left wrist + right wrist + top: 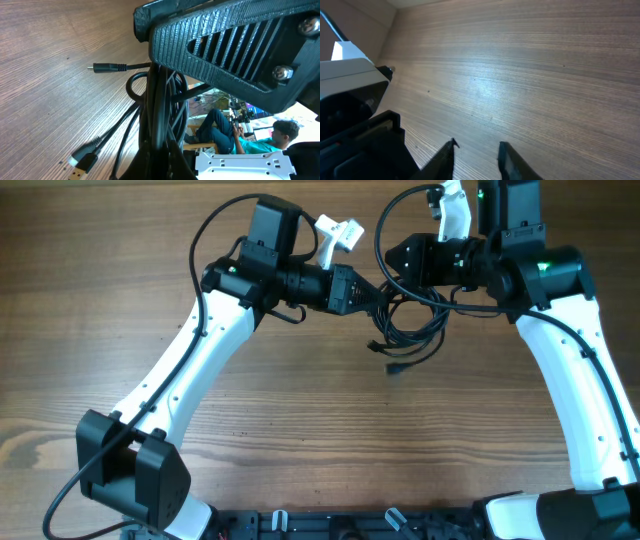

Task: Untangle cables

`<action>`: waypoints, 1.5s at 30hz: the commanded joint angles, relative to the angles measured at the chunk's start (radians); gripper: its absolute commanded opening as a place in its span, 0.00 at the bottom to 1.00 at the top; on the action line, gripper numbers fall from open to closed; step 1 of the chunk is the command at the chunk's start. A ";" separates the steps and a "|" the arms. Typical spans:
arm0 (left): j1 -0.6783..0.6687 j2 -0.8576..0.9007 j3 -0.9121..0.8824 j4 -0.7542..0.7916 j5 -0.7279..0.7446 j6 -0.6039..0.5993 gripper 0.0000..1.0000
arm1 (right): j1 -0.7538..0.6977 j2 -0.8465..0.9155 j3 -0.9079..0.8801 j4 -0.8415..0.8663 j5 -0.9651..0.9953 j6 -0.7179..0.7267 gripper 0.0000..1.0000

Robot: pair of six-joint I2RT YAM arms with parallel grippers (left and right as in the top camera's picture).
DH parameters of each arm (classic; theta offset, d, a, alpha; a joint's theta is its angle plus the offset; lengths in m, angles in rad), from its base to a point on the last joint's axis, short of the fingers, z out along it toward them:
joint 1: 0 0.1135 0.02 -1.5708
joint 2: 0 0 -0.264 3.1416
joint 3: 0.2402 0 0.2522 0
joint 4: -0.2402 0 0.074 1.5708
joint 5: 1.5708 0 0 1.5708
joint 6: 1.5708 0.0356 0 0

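Black left claw point(360, 290) is clenched on the cables point(415, 320). We find them bunched as one tangled bundle hanging above the wooden surface point(300, 410). We note the right claw point(476, 156) released, with nothing between its fingertips and bare wood beneath. A small plug point(107, 67) and a USB plug point(82, 162) dangle loose beside the bundle.
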State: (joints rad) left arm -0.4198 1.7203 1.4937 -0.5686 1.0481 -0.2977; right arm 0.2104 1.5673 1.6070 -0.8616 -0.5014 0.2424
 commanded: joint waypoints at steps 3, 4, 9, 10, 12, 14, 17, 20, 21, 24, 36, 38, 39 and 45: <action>-0.001 -0.034 0.013 0.010 -0.024 -0.054 0.04 | -0.005 0.015 0.008 0.008 0.029 0.043 0.14; -0.001 -0.034 0.013 0.010 -0.045 -0.074 0.04 | -0.005 0.015 0.008 0.006 0.053 0.058 0.10; -0.001 -0.034 0.013 0.060 -0.055 -0.151 0.04 | -0.003 0.016 0.003 -0.018 0.132 0.153 0.04; -0.001 -0.034 0.013 0.086 -0.054 -0.186 0.04 | 0.001 0.016 -0.002 -0.017 0.135 0.161 0.04; -0.001 -0.034 0.013 0.129 -0.054 -0.253 0.04 | 0.023 0.020 -0.019 -0.013 0.166 0.196 0.04; -0.002 -0.034 0.013 0.148 -0.053 -0.307 0.04 | 0.045 0.025 -0.037 -0.013 0.202 0.213 0.04; -0.002 -0.034 0.013 0.146 -0.050 -0.367 0.04 | 0.071 0.039 -0.050 -0.013 0.233 0.233 0.04; -0.002 -0.034 0.013 0.147 -0.050 -0.399 0.04 | 0.072 0.039 -0.050 -0.002 0.230 0.239 0.04; -0.002 -0.034 0.013 0.146 -0.051 -0.399 0.04 | 0.072 0.039 -0.048 -0.001 0.230 0.238 0.06; -0.002 -0.034 0.013 0.146 -0.072 -0.394 0.04 | 0.069 0.036 -0.039 -0.006 0.208 0.203 0.46; -0.002 -0.034 0.013 0.148 -0.128 0.305 0.04 | -0.106 -0.153 0.033 -0.131 0.178 0.068 0.80; -0.002 -0.034 0.013 0.149 -0.110 0.471 0.04 | -0.121 -0.158 0.033 -0.154 0.166 0.028 0.80; -0.002 -0.034 0.013 0.149 -0.090 0.577 0.04 | -0.126 -0.158 0.033 -0.169 0.159 0.002 0.80; -0.002 -0.034 0.013 0.151 0.037 0.894 0.04 | -0.152 -0.122 0.031 -0.191 0.137 -0.097 0.80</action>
State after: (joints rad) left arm -0.4236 1.7203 1.4918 -0.4255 0.9699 0.3424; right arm 0.0841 1.4162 1.6222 -1.0512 -0.3225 0.2352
